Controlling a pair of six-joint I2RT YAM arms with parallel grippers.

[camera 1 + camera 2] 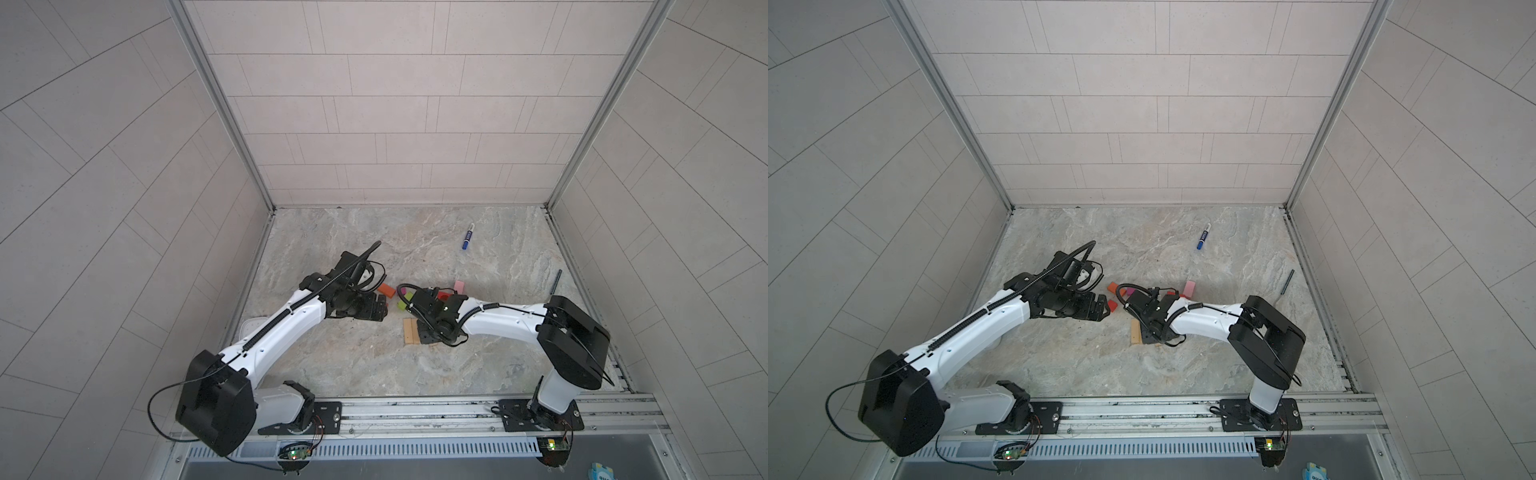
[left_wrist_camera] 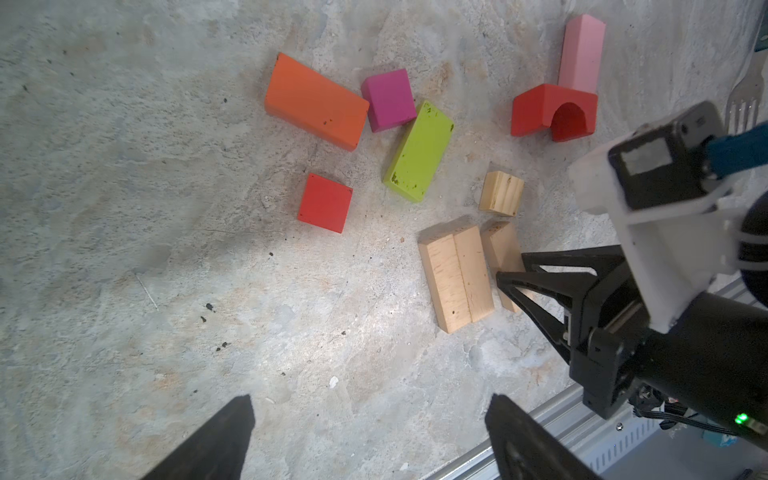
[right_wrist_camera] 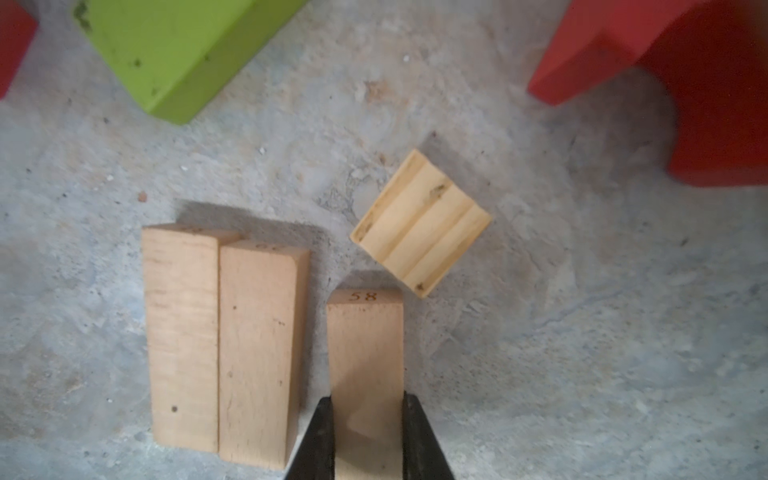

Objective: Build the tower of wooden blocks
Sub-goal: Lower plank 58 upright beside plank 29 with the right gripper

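Over marbled tabletop (image 2: 124, 208), right tool (image 3: 368, 400) pinches tan plank (image 3: 365, 340); left tool (image 2: 370, 411) hovers spread.

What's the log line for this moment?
right gripper: shut on plank | left gripper: open, empty | two planks: side by side | nothing stacked yet

Pale tiled walls (image 1: 395, 124) rise on three sides of a grey marbled floor (image 1: 353, 365); aluminium posts (image 1: 224, 108) stand at its far corners, a metal rail (image 1: 415, 409) runs along its near edge
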